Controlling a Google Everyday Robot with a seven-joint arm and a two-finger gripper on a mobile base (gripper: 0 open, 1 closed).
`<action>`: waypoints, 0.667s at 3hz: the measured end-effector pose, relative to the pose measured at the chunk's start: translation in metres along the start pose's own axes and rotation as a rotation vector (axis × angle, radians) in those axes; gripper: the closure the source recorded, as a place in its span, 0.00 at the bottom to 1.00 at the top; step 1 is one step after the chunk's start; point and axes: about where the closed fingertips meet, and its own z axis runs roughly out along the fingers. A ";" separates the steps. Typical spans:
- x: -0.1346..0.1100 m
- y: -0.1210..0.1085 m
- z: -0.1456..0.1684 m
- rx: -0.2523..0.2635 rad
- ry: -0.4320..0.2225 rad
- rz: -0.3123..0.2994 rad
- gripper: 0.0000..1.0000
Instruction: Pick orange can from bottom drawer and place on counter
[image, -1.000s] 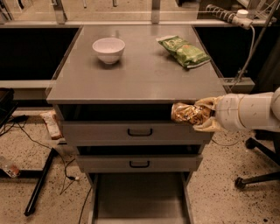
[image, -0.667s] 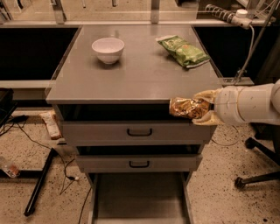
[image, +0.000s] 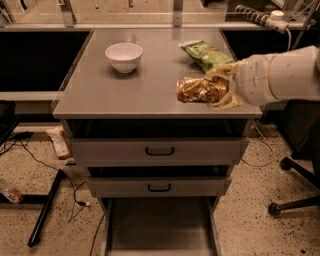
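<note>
A grey desk (image: 125, 90) with three drawers beneath it is seen from above and in front. A pale robot arm (image: 280, 75) reaches in from the right of the desk, just above its top. At the arm's end the claw (image: 220, 89) is over the desk's front right part, its two yellowish fingers (image: 219, 73) closed around the right end of the orange can (image: 200, 90). One finger lies along the side of the can nearer the desk's back, the other along the side nearer its front edge. The can is shiny, crinkled and golden-brown, held on its side with its free end pointing toward the middle of the desk. It is clear above the desk's surface, close to the front edge.

At the back left of the desk stands a white bowl (image: 124, 56), upright. At the back right lies a flat green snack bag (image: 206, 54), just behind the can and claw.

Under the desk, the top drawer (image: 159, 150) and middle drawer (image: 159, 186) each have a black handle and sit slightly pulled out. The bottom drawer (image: 160, 227) is pulled far out toward the viewer, showing a flat grey floor.

To the left of the desk, dark cables (image: 35, 160) trail over a speckled floor. To its right is the wheeled base of a chair (image: 295, 200).
</note>
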 end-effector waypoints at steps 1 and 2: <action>0.004 -0.045 0.029 0.026 -0.121 0.062 1.00; 0.018 -0.072 0.065 0.037 -0.190 0.216 1.00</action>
